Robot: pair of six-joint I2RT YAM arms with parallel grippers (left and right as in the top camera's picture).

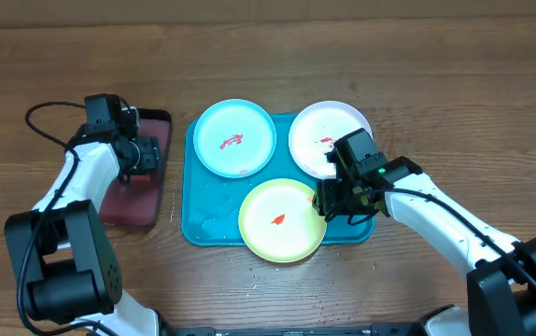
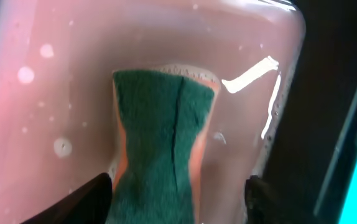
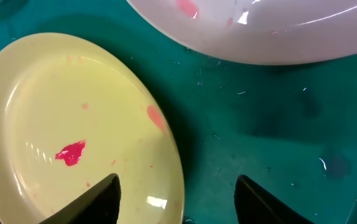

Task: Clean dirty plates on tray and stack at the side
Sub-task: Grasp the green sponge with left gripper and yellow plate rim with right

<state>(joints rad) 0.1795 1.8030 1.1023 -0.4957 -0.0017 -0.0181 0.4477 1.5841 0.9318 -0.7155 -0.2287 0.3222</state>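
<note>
Three plates with red smears lie on the turquoise tray [image 1: 190, 191]: light blue [image 1: 234, 138] at the back left, white [image 1: 322, 131] at the back right, yellow-green [image 1: 282, 220] in front. My right gripper [image 1: 331, 199] hangs open at the yellow-green plate's right rim. In the right wrist view the jaws [image 3: 178, 199] straddle that rim, one finger over the yellow-green plate [image 3: 73, 118], the other over the tray [image 3: 259, 124]. The white plate [image 3: 259, 31] lies just beyond. My left gripper [image 1: 145, 155] is open over a green sponge [image 2: 163, 143], which lies between its fingers [image 2: 91, 200].
The sponge rests in pinkish liquid inside a smaller black-rimmed tray [image 1: 135, 196] to the left of the turquoise one. Water droplets and a puddle [image 1: 214, 222] sit on the turquoise tray's front left. Wooden table [image 1: 436, 84] surrounds both trays.
</note>
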